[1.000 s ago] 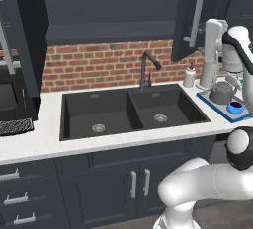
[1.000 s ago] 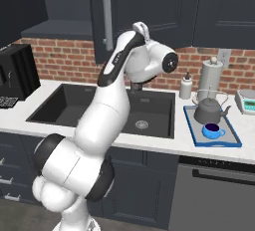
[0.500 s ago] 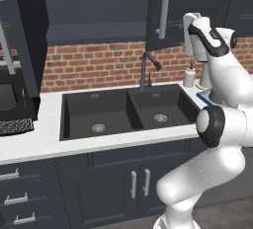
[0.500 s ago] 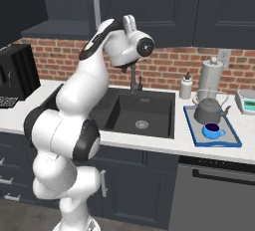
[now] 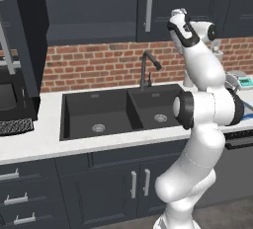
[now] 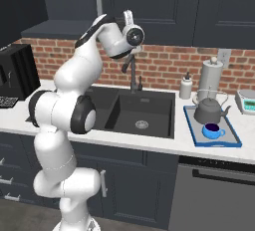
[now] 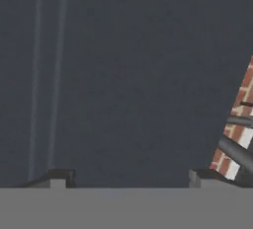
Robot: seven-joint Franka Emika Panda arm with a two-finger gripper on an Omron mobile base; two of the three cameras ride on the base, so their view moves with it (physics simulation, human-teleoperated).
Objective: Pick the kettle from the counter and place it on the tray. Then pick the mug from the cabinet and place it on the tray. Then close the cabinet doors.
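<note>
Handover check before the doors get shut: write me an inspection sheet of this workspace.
Surface: white counter, double dark sink with faucet.
Job's things: kettle and mug both on the tray; one cabinet door stands open at the left.
Clutter: paper towel roll, soap bottle, small scale.
Grippers: gripper raised facing a dark cabinet door, jaws open, holding nothing.
Cables: nothing seen.
Surroundings: brick backsplash, dark base cabinets.
</note>
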